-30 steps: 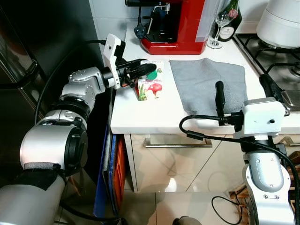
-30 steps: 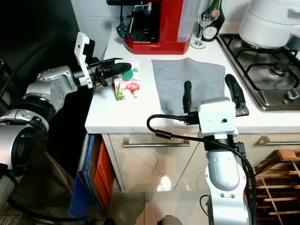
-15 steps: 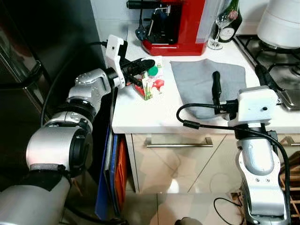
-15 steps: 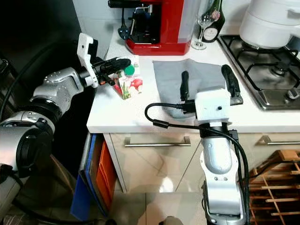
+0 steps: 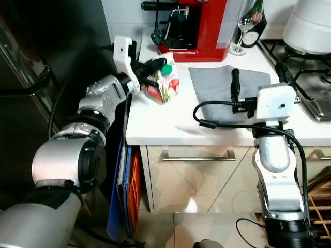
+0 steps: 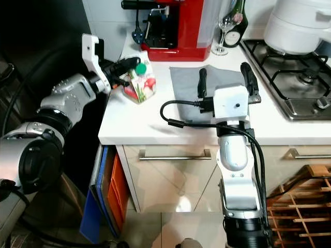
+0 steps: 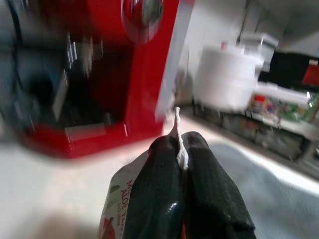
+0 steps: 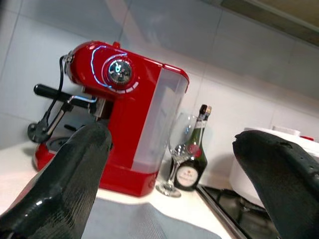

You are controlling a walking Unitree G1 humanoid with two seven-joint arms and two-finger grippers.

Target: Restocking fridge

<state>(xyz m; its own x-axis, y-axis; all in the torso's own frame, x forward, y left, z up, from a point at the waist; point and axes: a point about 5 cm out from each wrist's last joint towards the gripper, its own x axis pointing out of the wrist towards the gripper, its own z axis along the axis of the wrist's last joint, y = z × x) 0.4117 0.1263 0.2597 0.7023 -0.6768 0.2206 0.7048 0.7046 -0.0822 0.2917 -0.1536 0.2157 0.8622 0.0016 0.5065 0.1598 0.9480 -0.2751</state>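
A white kitchen surface (image 5: 170, 124) carries a red coffee machine (image 5: 199, 26) at its back edge and a grey cloth (image 5: 220, 85) spread in the middle. Near the surface's left edge, the left end effector (image 5: 155, 66) pinches the folded top seam of a small juice carton (image 5: 164, 87) with a green cap. The carton hangs tilted, its lower corner at or just above the surface. The left wrist view shows both black fingers (image 7: 159, 199) pressed together on that seam. The right end effector (image 6: 225, 80) hovers over the cloth with its two fingers spread wide, holding nothing. A dark fridge door (image 5: 26, 77) stands shut at the far left. The restocking looks barely begun: the carton is gripped and coming off the surface. Carrying it over, opening the fridge and placing it inside remain.
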